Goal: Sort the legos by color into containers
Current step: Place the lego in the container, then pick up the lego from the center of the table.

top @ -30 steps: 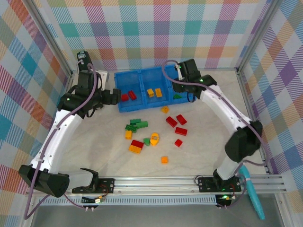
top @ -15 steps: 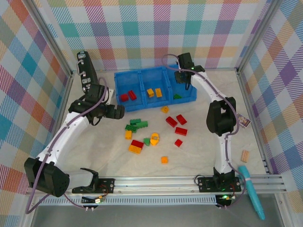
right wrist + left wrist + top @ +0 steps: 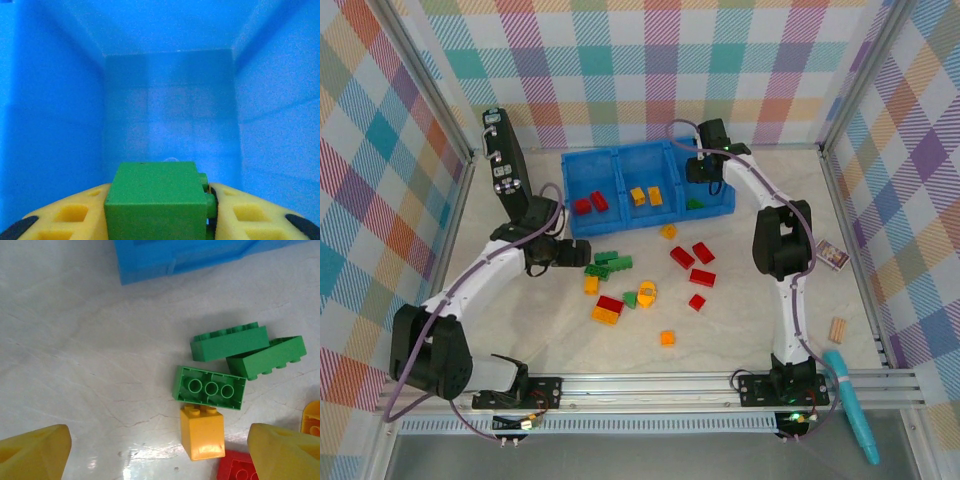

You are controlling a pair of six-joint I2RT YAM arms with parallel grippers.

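The blue containers (image 3: 620, 222) stand at the back of the table; the left compartment holds two red legos (image 3: 591, 203), the middle one two orange legos (image 3: 646, 196), the right one a green lego (image 3: 695, 204). My right gripper (image 3: 706, 172) hangs inside the right compartment (image 3: 165, 100), opening to let go of a green lego (image 3: 157, 200). My left gripper (image 3: 577, 256) is low over the table and open; its yellow fingers (image 3: 35, 452) are still above and short of a yellow lego (image 3: 201, 432) beside an upturned green lego (image 3: 210, 388). Two more green legos (image 3: 230, 342) lie beyond.
Loose red, orange and green legos (image 3: 692, 262) lie scattered mid-table. A black flat device (image 3: 501, 152) leans at the back left. At the right are a small card (image 3: 833, 255), a tan wooden block (image 3: 837, 330) and a teal tool (image 3: 855, 420).
My left arm has swung from beside the left compartment down toward the green and yellow legos on the table. My right arm moved down and stays over the right compartment with the green lego.
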